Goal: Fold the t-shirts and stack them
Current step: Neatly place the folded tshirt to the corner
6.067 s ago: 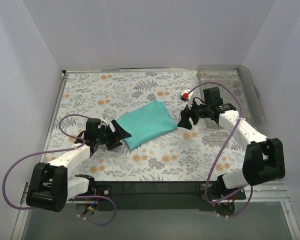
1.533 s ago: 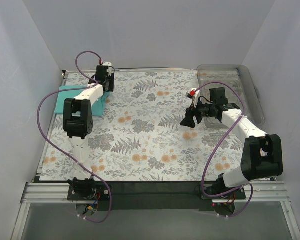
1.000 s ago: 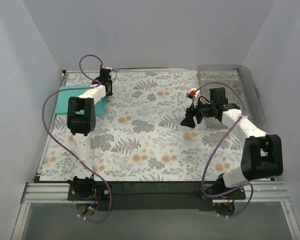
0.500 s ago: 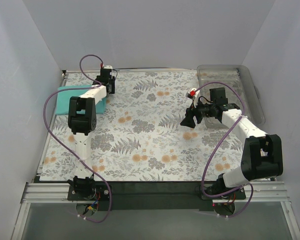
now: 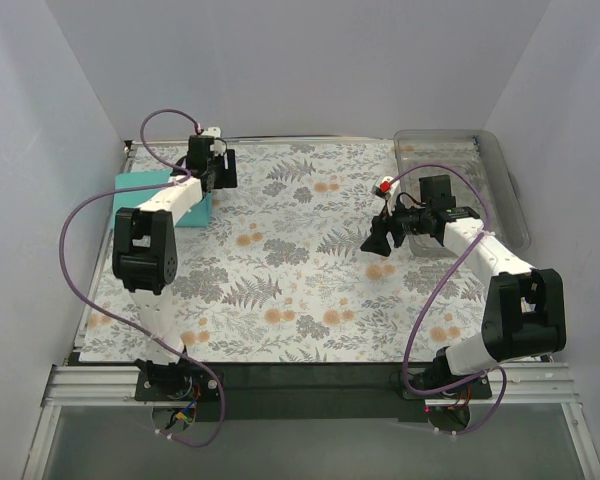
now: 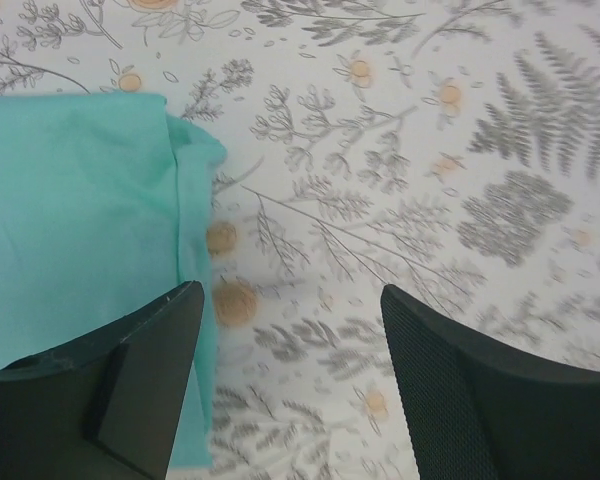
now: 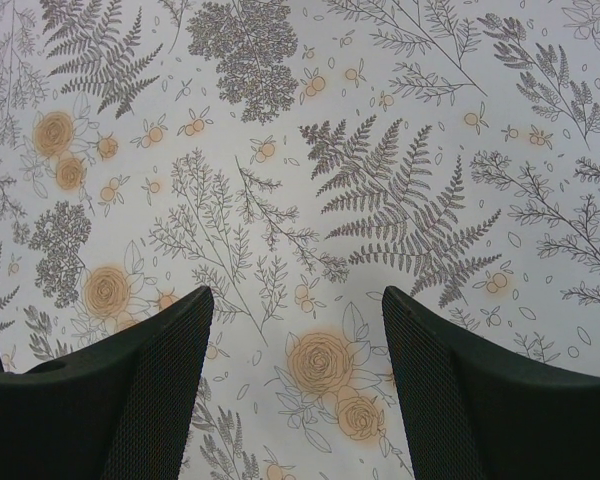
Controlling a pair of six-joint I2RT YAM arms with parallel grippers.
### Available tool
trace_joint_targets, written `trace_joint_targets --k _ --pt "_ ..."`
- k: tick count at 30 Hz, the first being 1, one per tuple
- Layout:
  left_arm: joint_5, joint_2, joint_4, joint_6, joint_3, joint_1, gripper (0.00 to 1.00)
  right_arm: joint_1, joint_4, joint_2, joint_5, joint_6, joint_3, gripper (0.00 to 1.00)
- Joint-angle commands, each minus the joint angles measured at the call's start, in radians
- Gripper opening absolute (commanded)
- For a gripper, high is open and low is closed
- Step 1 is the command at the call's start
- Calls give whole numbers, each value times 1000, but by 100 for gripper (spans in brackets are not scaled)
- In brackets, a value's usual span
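Observation:
The teal-green t-shirt (image 5: 150, 196) lies folded flat at the far left edge of the table, partly under my left arm. In the left wrist view it (image 6: 75, 220) fills the left side, its folded edge running down beside my left finger. My left gripper (image 5: 223, 172) is open and empty, just right of the shirt and apart from it; it also shows in the left wrist view (image 6: 288, 340). My right gripper (image 5: 377, 238) is open and empty over bare cloth at the right middle; it also shows in the right wrist view (image 7: 298, 345).
A floral tablecloth (image 5: 300, 290) covers the table. A clear plastic bin (image 5: 465, 160) stands at the back right. White walls close in the left, back and right sides. Purple cables loop off both arms.
My left gripper has moved toward the back and a little left, and is off the shirt. The shirt stays at the far left. The right arm has not moved.

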Motion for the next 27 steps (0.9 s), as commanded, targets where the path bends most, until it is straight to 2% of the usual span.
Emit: trace_joint_targets --k 1,3,4,7,11,13,17,20,23,24,27 --pt "138 -205 28 -134 -123 24 67 -5 -9 -9 -4 -23 0 63" --pt "195 -298 28 -181 -229 42 67 -8 -9 -13 -1 -29 2 63" --pt "279 -333 28 -210 -263 65 66 -10 -12 -15 2 -35 0 63" --pt "406 -479 37 -264 -404 88 66 -13 -16 -33 28 -52 -3 63" --pt "483 -714 85 -287 -606 93 67 -25 -15 -65 65 -63 -6 63" --pt "496 -847 91 -302 -701 96 70 -37 -13 -94 92 -63 -9 64" --pt "485 -1016 68 -351 -797 103 85 -54 -10 -174 164 -59 -23 65" --pt "471 -1105 36 -374 -838 106 88 -68 -7 -242 224 -33 -36 67" --pt "438 -1151 -13 -365 -848 108 90 -103 -1 -291 264 38 -52 78" --pt "418 -1160 -24 -362 -848 108 93 -129 -2 -304 269 55 -55 86" --pt "390 -1205 -66 -339 -840 108 98 -206 -1 -309 253 131 -56 98"
